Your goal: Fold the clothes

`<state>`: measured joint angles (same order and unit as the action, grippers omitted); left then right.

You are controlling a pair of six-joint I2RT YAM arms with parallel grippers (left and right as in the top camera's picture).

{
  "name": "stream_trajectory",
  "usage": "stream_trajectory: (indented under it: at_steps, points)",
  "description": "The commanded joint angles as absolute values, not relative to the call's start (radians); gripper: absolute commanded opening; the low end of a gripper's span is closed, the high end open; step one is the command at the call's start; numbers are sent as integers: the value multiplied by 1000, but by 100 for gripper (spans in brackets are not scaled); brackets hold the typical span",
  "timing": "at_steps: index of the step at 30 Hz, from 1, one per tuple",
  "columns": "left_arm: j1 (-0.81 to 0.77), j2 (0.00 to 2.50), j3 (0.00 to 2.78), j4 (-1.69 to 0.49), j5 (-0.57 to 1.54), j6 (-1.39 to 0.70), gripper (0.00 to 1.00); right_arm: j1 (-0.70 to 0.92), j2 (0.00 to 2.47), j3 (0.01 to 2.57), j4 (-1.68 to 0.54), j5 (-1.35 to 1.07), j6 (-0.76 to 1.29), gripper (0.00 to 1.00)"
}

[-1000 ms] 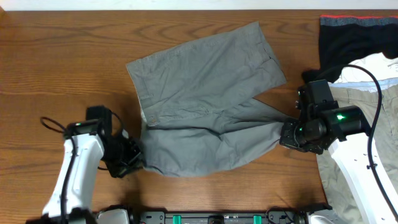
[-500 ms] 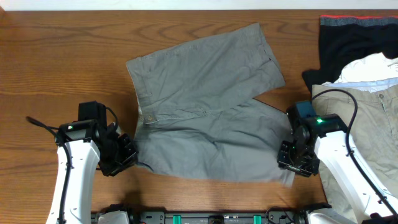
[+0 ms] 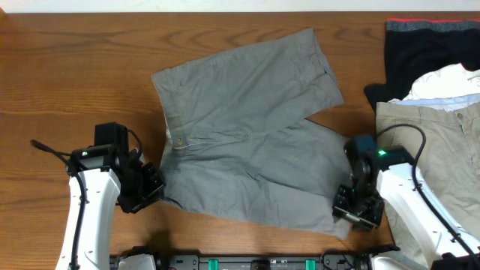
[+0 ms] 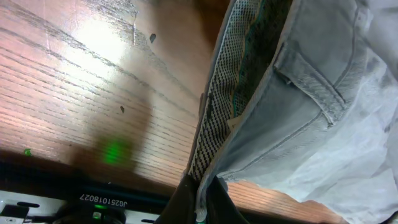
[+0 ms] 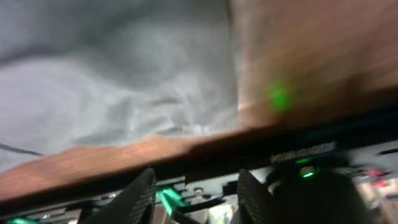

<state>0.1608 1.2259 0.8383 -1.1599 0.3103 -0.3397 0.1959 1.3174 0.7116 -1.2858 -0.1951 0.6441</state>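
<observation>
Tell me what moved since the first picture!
The right pincer pulled the near leg of the grey shorts towards the front of the table, smoothing it flat, then opened and let go. The left pincer stayed shut on the waistband, shifting only slightly. The far leg and the clothes pile stayed put.

The medium-grey shorts [image 3: 247,142] lie spread flat mid-tabletop [image 3: 75,60], waistband [image 3: 166,124] toward its left side, both legs splayed toward its right (one angled to the far edge, one nearer the front). The waistband's front corner, patterned lining [image 4: 217,118] showing, sits pinched in the left end effector [image 3: 154,187].
</observation>
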Motion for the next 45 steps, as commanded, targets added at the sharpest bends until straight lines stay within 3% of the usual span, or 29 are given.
stream_trajectory:
  at_steps: [1, 6, 11, 21, 28, 30, 32, 38, 45]
  points:
    - [160, 1221, 852, -1166, 293, -330, 6, 207, 1314, 644, -1271, -304, 693, 41]
    - [160, 1221, 852, -1165, 294, -330, 6, 212, 1314, 553, -1206, -328, 751, 38]
    - [160, 1221, 852, -1163, 294, -330, 6, 212, 1314, 490, -1085, -324, 812, 49]
    - [160, 1221, 852, -1166, 295, -330, 6, 210, 1314, 469, -945, -218, 860, 46]
    - [160, 1221, 852, -1166, 295, -330, 6, 210, 1314, 468, -950, -184, 861, 32]
    - [160, 1221, 852, -1166, 295, -330, 6, 210, 1314, 468, -950, -184, 861, 14]
    - [160, 1221, 852, -1166, 295, -330, 6, 210, 1314, 469, -950, -184, 860, 6]
    - [160, 1220, 855, -1174, 296, -325, 6, 210, 1308, 498, -974, -213, 810, 1]
    - [161, 1147, 887, -1269, 305, -324, 6, 210, 1215, 718, -1201, -214, 724, 1]
